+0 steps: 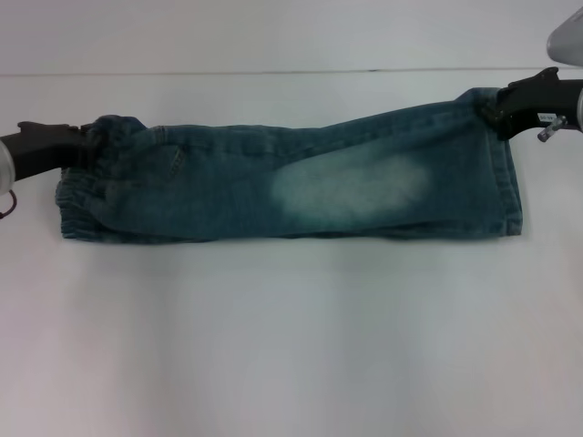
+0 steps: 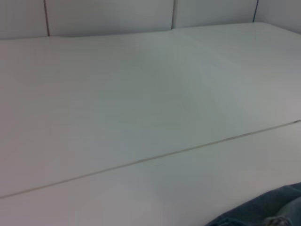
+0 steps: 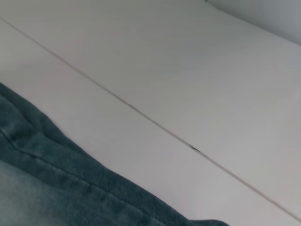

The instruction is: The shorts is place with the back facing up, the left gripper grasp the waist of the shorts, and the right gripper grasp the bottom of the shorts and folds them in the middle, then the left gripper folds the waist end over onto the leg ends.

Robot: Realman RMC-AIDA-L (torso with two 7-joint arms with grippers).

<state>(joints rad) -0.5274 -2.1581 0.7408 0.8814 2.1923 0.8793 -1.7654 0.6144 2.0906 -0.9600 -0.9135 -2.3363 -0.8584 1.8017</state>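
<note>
Now both grippers' fingers clamp the folded shorts (image 1: 301,182) on the white table (image 1: 291,346).

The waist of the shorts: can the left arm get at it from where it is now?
Probably yes: the left gripper is already at the waist, at its far corner, with nothing between them. Whether it grips is unclear.

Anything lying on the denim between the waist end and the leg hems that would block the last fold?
Nothing visible: the blue-green faded denim shorts lie bare between the grippers at ruffled waist and leg ends, on white table.
</note>
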